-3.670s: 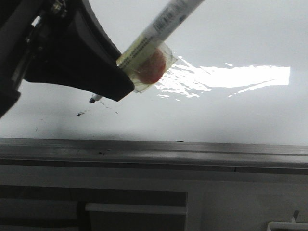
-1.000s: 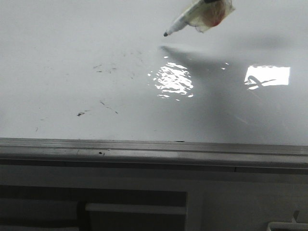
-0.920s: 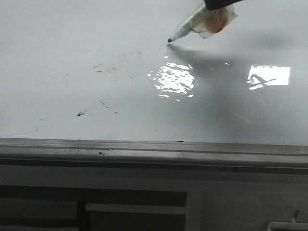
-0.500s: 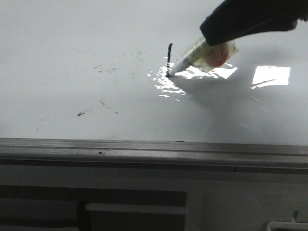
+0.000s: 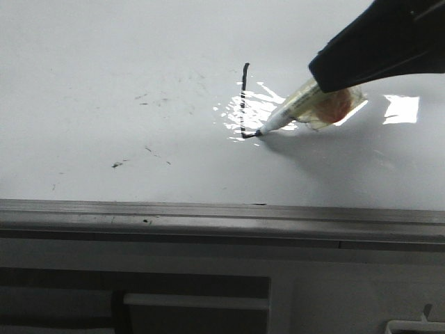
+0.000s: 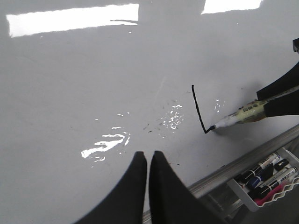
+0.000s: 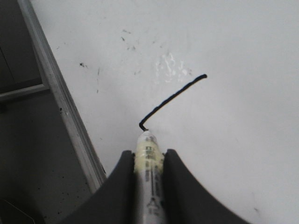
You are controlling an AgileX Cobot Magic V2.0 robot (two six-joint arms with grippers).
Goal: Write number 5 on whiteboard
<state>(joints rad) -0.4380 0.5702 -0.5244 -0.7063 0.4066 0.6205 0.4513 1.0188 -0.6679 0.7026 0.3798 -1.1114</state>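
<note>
Marker tip is on the whiteboard right now, and the right gripper is clenched around the marker, one dark finger on each side of the white barrel, nib poking out ahead. From the front, that gripper's black body reaches over the whiteboard from the far right, with a clear wrap holding something orange-red round the barrel just beside its fingers. The number 5 is only partly there: one upright black stroke, then a short bar kicking off sideways at its lower end, and the nib sits at the tip of that bar (no hooked tail to be seen). The line sits roughly mid-whiteboard, right over a patch of bright glare, with another rectangle of reflected light well off beyond the marker. Faint dark smudges are scattered to the other side of the stroke, a few more specks closer to the grey edge rail that runs along the whiteboard's near side. The left gripper hovers above the whiteboard near that rail, fingers pressed together on nothing, well apart from the drawn line. Just past the rail, the left wrist view catches a small tray of spare markers, several dark-capped pens lying side by side.
</note>
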